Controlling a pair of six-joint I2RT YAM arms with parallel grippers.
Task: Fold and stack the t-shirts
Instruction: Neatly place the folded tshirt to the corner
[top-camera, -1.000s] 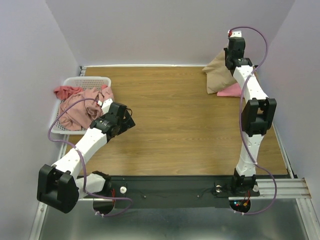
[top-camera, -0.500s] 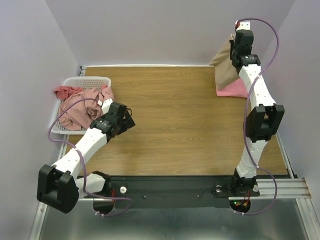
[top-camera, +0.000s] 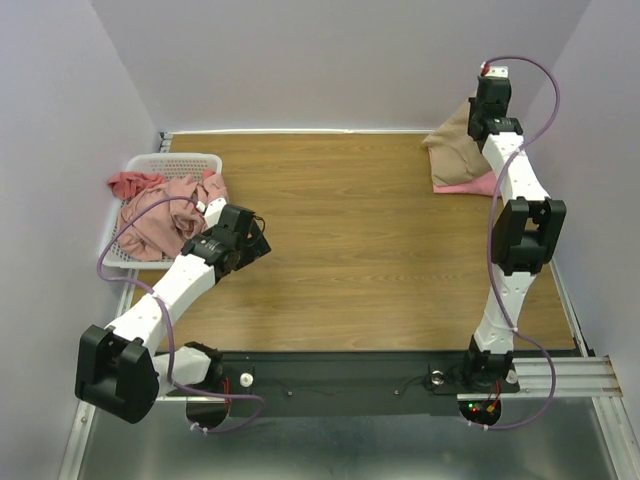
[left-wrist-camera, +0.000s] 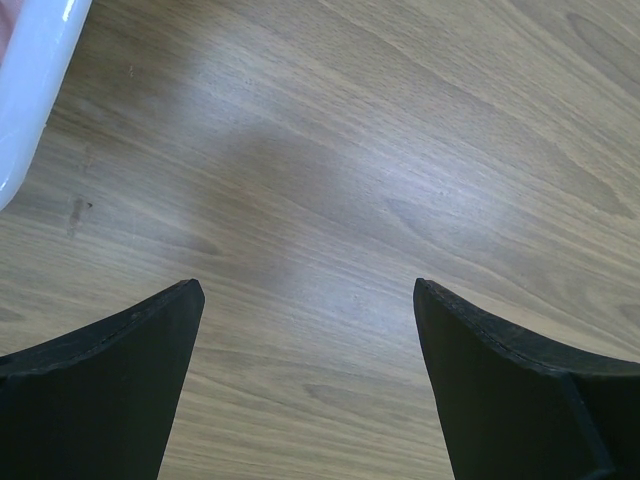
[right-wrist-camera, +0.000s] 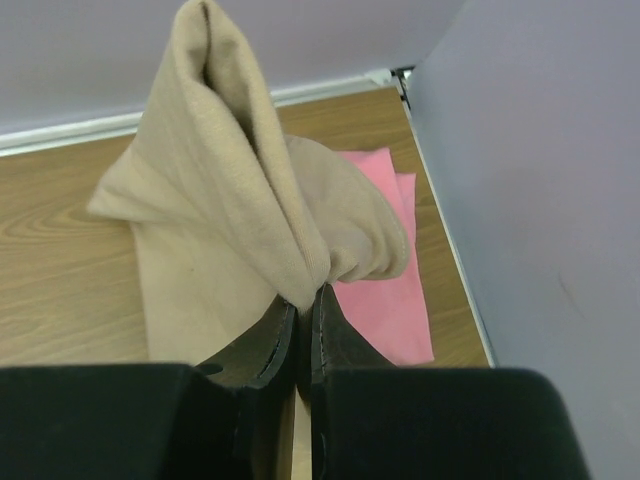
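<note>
Basket: a white mesh basket (top-camera: 172, 163) sits on the counter's left edge, close to the far left corner. A piece of its white rim shows in the upper left of the left wrist view.

Salmon-red t-shirt (top-camera: 128, 184): crumpled, it hangs over the basket's left rim.

Dusty-pink t-shirt (top-camera: 165, 218): heaped in the basket beside the salmon-red one, with cloth spilling over the near right rim.

Left gripper (left-wrist-camera: 310, 290): released, its two black fingers spread wide with nothing between them. It points at bare wood just right of the basket and touches no cloth.

Counter (top-camera: 350, 240): wood-grain boards run from the basket across to the right edge.

Tan t-shirt (right-wrist-camera: 230, 200): at the far right corner, pulled up into a bunched peak. Its lower part drapes down onto the wood and over the pink cloth.

Right gripper (right-wrist-camera: 303, 305): up at the far right corner, clenched tight on a fold of the tan t-shirt, the fingers pressed nearly together with cloth pinched between them.

Bright pink t-shirt (right-wrist-camera: 385, 270): lies flat in the far right corner along the right edge, partly under the tan one.
</note>
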